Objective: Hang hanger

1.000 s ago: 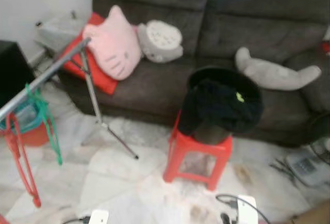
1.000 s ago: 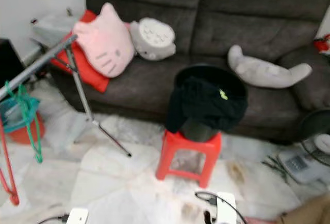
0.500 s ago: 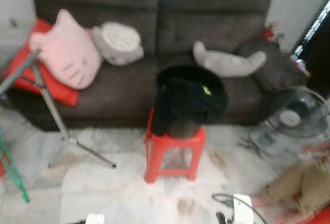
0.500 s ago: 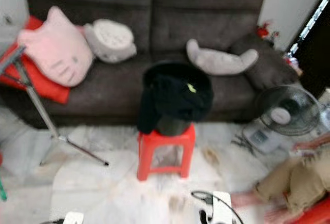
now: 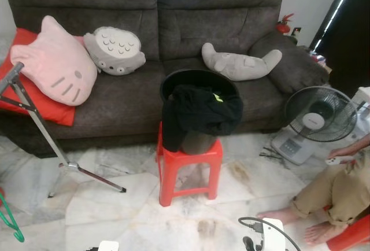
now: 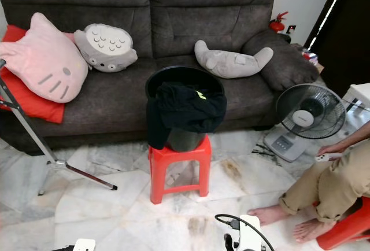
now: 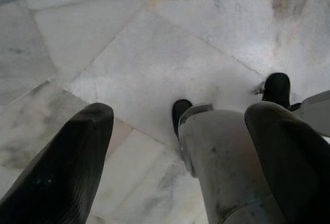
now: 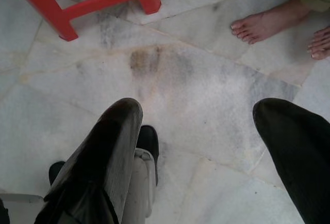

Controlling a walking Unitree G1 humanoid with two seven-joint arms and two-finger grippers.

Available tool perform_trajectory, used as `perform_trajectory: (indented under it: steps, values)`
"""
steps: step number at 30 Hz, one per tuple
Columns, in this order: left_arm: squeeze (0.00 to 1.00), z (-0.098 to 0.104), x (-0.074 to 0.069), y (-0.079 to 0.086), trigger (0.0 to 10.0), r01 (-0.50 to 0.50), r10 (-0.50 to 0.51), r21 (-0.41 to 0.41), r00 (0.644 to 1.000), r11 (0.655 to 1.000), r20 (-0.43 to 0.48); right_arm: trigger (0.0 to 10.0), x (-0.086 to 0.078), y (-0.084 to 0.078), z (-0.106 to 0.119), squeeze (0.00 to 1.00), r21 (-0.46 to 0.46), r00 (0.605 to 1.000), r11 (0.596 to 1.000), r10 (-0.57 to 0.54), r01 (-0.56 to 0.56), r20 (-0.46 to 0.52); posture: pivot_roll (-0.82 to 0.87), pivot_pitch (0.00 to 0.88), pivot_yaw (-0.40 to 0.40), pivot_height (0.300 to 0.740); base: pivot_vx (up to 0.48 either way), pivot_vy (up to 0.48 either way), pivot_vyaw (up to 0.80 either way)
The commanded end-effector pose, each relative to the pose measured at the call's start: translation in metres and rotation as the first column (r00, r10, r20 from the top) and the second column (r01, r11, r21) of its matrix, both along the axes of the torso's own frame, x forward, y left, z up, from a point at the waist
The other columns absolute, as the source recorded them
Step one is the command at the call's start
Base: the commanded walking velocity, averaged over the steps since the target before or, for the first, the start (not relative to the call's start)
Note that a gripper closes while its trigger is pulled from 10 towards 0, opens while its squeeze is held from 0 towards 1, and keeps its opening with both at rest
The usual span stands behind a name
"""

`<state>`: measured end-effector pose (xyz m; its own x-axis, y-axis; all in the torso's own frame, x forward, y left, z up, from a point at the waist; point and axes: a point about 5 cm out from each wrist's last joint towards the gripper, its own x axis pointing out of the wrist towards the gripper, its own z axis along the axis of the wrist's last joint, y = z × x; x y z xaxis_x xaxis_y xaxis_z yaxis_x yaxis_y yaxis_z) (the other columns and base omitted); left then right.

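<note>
Green hanger [image 5: 8, 228] sits at the far left edge of our head view, low beside the rack leg [image 5: 43, 132], so it reads as not yet in our grasp. Left gripper [image 7: 180, 146] hangs over bare marble, fingers spread wide, holding nothing. Right gripper [image 8: 206, 136] likewise, wide open and empty, pointed at the floor near the red stool [image 5: 188, 161]. Black bucket [image 5: 199, 92] stands on that stool with a black garment [image 5: 199, 112] draped over its rim, likely staged as laundry to sort. A person's feet [image 8: 268, 20] rest on the floor to our right. We probably need to reach with the right gripper toward the black garment first.
</note>
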<state>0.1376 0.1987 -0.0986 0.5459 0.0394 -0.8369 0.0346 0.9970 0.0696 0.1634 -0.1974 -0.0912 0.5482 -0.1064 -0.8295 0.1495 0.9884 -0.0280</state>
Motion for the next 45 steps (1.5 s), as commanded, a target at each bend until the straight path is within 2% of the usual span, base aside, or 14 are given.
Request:
perform_trajectory:
  steps: [1,8,18,36,45]
  values:
    - [0.00,-0.0014,-0.0018,-0.0024,10.0,-0.009,0.009,-0.016,1.000,1.000,-0.016,10.0,0.0002,-0.0041,0.0008,0.00,-0.007,1.000,1.000,-0.011,0.011,0.003,0.02,0.000,-0.052,0.740,0.000,0.000,0.00]
    - [0.00,-0.0016,-0.0022,-0.0024,10.0,-0.004,0.003,-0.019,1.000,1.000,-0.022,10.0,0.0001,-0.0042,0.0007,0.00,-0.010,1.000,1.000,-0.002,0.002,0.003,0.02,0.000,-0.051,0.740,0.000,0.000,0.00]
    - [0.00,-0.0018,-0.0018,-0.0044,10.0,0.002,-0.002,-0.017,1.000,1.000,-0.022,10.0,-0.0006,-0.0045,0.0005,0.00,-0.009,1.000,1.000,-0.006,0.006,0.002,0.02,0.000,-0.051,0.740,0.262,0.000,0.00]
    - [0.00,-0.0019,-0.0057,0.0013,10.0,-0.020,0.020,-0.003,1.000,1.000,-0.014,10.0,0.0005,-0.0033,0.0010,0.00,0.012,1.000,1.000,-0.012,0.012,0.014,0.02,0.000,-0.054,0.740,0.000,0.000,0.00]
    - [0.00,-0.0008,-0.0012,-0.0018,10.0,-0.030,0.030,-0.028,1.000,0.999,-0.004,10.0,0.0006,-0.0036,0.0011,0.00,0.009,1.000,1.000,-0.016,0.016,0.014,0.02,0.000,-0.055,0.740,0.027,0.000,0.00]
